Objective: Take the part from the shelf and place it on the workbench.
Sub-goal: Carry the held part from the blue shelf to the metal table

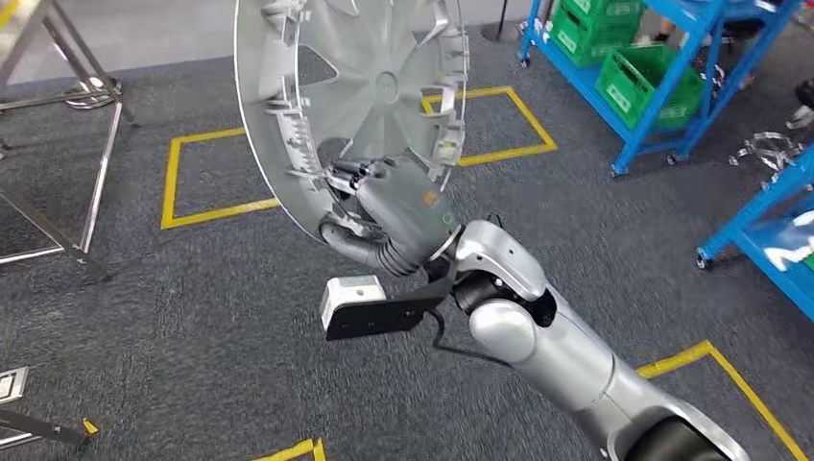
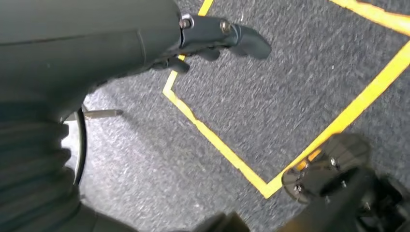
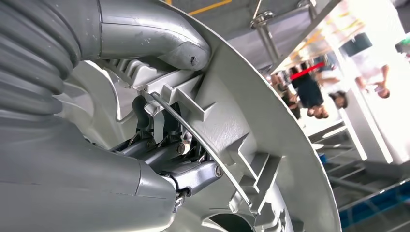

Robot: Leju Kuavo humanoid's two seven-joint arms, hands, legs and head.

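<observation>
The part is a large silver wheel cover, held up on edge above the grey carpet with its ribbed inner side towards me. My right hand grips its lower rim. In the right wrist view the thumb presses one face of the wheel cover, and the dark fingers hook behind the clips and wire ring. In the left wrist view my left hand hangs over the floor, thumb out, holding nothing.
A blue shelf with green crates stands at the back right. Another blue frame is at the right edge. Metal table legs stand at the left. Yellow tape marks boxes on the carpet. People stand far off.
</observation>
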